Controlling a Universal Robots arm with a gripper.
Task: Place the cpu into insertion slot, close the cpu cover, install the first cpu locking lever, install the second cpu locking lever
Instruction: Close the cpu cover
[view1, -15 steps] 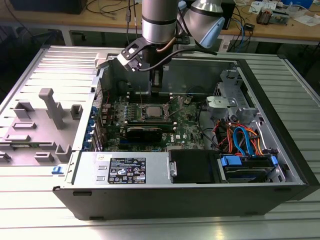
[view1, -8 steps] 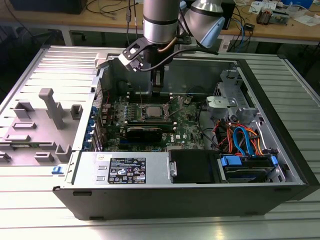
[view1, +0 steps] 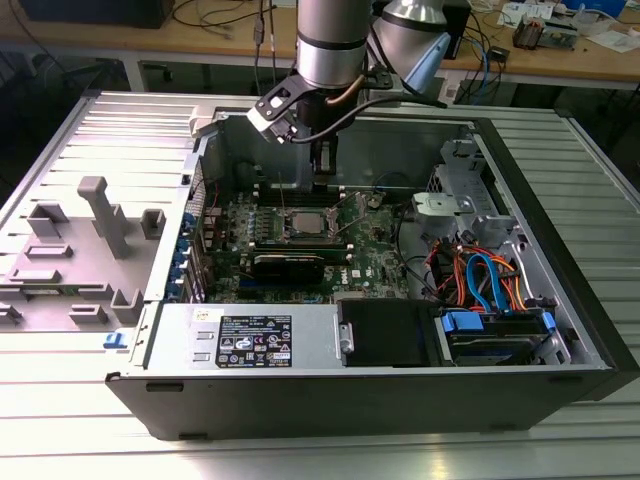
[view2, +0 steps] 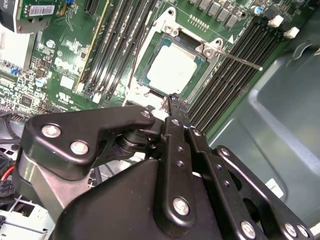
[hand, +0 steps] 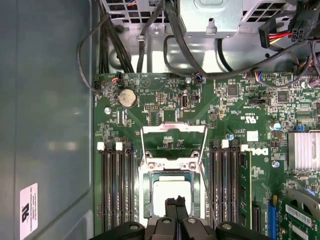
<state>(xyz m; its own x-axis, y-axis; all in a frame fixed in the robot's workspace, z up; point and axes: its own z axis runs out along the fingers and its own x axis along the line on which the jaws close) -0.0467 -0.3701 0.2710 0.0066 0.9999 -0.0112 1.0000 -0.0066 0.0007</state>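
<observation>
The cpu (view2: 172, 70) lies flat in the insertion slot (view2: 172, 22), its silvery top showing in both wrist views (hand: 172, 186) and in the exterior view (view1: 305, 222). The cpu cover (hand: 174, 128) is a thin silver frame with a wide window, standing raised off the slot's edge on the coin-cell side. A thin metal lever rod (view2: 240, 60) sticks up beside the slot, and a second thin wire (view2: 137, 60) rises on the other side. My gripper (hand: 175, 202) hovers well above the chip, fingers together and holding nothing (view2: 175, 102) (view1: 322, 190).
Long black memory slots (hand: 117, 190) (hand: 225, 185) flank the socket. The case wall (hand: 45, 125) is close on one side, with black cables (hand: 175, 45) beyond the board and a finned heatsink (hand: 302, 150) on the other side. A drive bay with blue and orange cables (view1: 490, 290) sits at the exterior view's right.
</observation>
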